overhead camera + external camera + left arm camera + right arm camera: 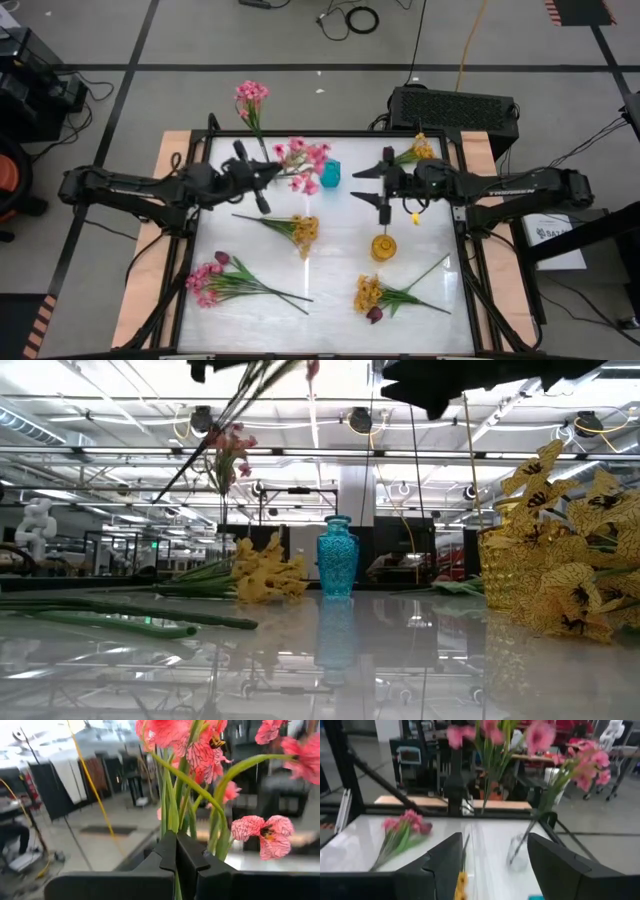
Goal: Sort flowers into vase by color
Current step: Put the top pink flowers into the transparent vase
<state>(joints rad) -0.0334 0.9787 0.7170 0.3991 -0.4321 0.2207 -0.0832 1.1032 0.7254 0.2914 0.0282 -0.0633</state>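
My left gripper [268, 176] is shut on a pink spray [303, 162], held above the table just left of the small blue vase [330, 174]. My right gripper [376, 186] is open and empty, above the table to the right of the blue vase and beyond the yellow vase [383, 246]. Another pink spray [250, 96] stands by its stem in a clear vase [519, 856] at the far left. A yellow spray [296, 228], a pink spray [216, 281] and a yellow spray with a dark magenta bloom [377, 296] lie flat on the table. My left gripper pinches the pink spray's bunched green stems [172, 822] between its two fingers, below the blooms. The fingers come level from the table's left. The spray is lifted clear, its blooms [200, 750] reaching past the fingertips toward the blue vase.
A yellow spray [416, 150] shows at the far edge beside the right arm. The table's glossy white top [330, 300] has a raised dark frame around it. In the low view the blue vase [337, 555] stands mid-table and the yellow vase [510, 565] near right.
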